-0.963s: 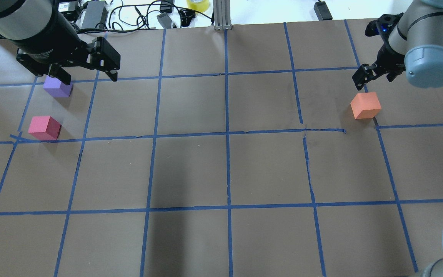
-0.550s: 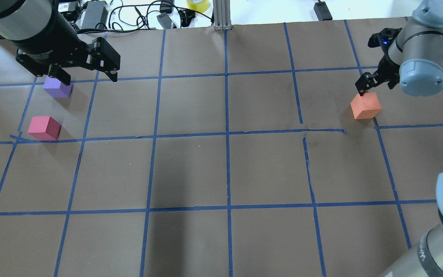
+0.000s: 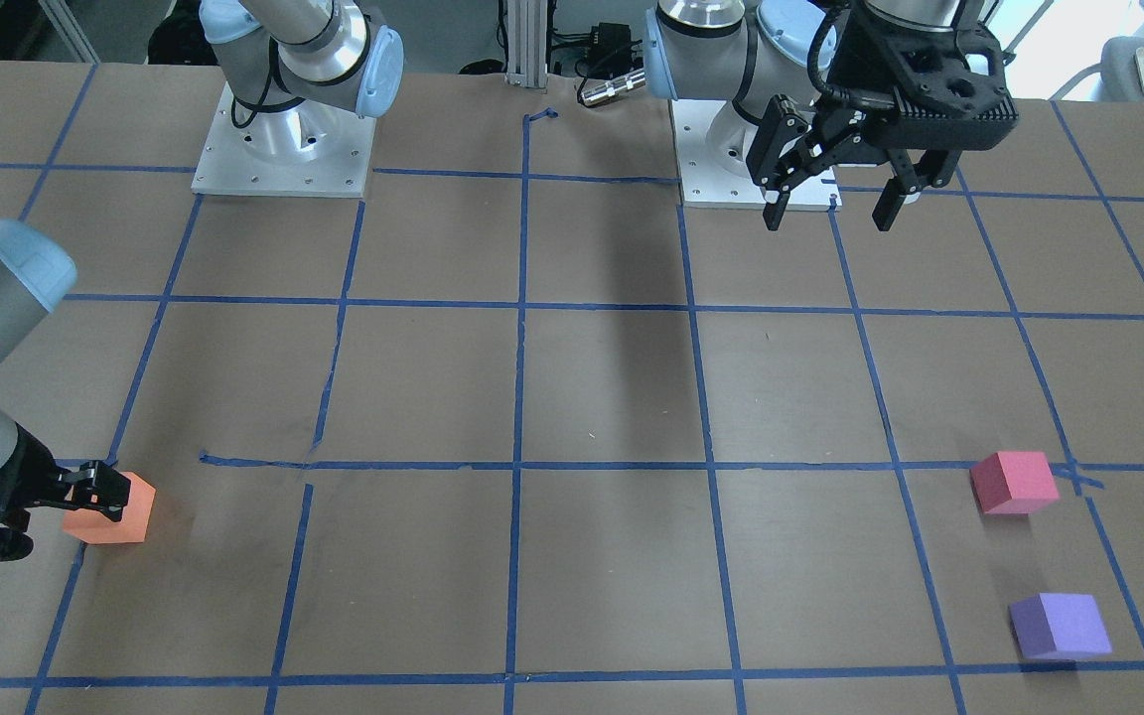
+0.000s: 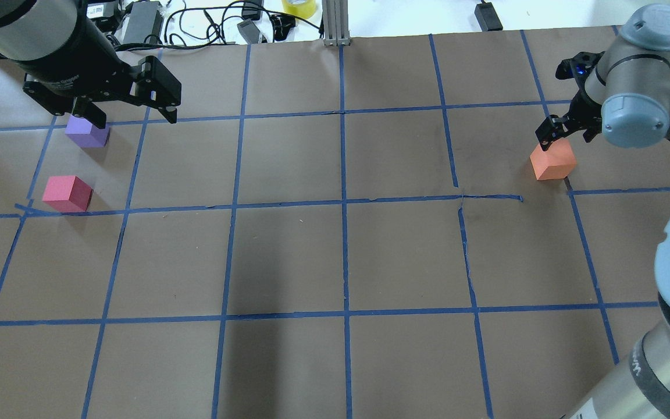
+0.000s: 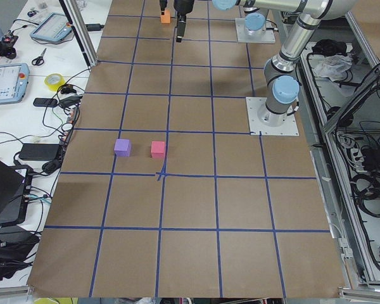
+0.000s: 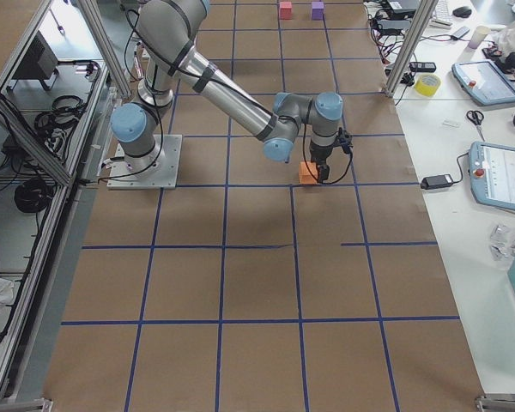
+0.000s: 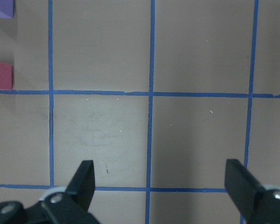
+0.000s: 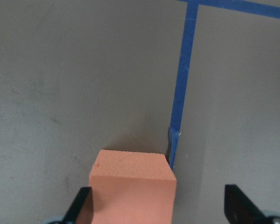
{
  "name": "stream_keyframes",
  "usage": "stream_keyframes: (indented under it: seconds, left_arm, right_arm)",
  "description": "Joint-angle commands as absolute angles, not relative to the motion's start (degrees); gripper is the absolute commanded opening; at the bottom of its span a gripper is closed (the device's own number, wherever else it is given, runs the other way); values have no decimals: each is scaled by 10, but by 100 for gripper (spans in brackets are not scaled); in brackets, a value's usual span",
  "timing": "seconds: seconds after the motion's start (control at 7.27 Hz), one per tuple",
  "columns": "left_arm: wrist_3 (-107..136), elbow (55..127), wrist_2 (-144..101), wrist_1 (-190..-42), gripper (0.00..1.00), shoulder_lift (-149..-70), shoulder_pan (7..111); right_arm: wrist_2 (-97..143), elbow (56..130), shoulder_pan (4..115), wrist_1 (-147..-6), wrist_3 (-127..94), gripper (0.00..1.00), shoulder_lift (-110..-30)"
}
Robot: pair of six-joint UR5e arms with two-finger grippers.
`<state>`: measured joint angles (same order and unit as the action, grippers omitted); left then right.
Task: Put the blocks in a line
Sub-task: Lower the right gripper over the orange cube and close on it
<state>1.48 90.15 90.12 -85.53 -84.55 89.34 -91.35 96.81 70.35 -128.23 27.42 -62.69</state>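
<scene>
The orange block (image 4: 553, 163) sits on the brown gridded table at the right. In the right wrist view the orange block (image 8: 133, 186) lies between the spread fingers, closer to the left one. My right gripper (image 8: 161, 207) is open and low around it, with one fingertip (image 4: 544, 137) at its far edge. The purple block (image 4: 86, 134) and the pinkish-red block (image 4: 67, 193) sit apart at the left. My left gripper (image 4: 131, 116) is open and empty, held high above the table away from the purple block. Both left-side blocks show in the left wrist view's corner (image 7: 1, 74).
Cables, power bricks and a yellow tape roll (image 4: 300, 6) lie beyond the table's far edge. An aluminium post (image 4: 335, 23) stands at the far middle. The two arm bases (image 3: 279, 149) sit on the robot's side. Blue tape lines (image 4: 344, 201) mark the grid.
My right gripper has come down and toward the orange block, and its fingers now stand around it. The left arm and all three blocks have not moved.
</scene>
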Motion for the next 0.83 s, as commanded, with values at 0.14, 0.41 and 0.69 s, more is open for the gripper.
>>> stream_keyframes:
  seconds: [0.14, 0.41, 0.69]
  left_arm:
    - [14, 902, 903, -855, 100, -846, 892]
    - [13, 902, 904, -855, 100, -846, 891]
    - [13, 903, 904, -855, 100, -846, 891]
  right_arm:
    - [-914, 959, 708, -1273, 266, 100, -631]
    - [-884, 958, 708, -1240, 239, 100, -631]
    - [-892, 962, 707, -1236, 239, 100, -607]
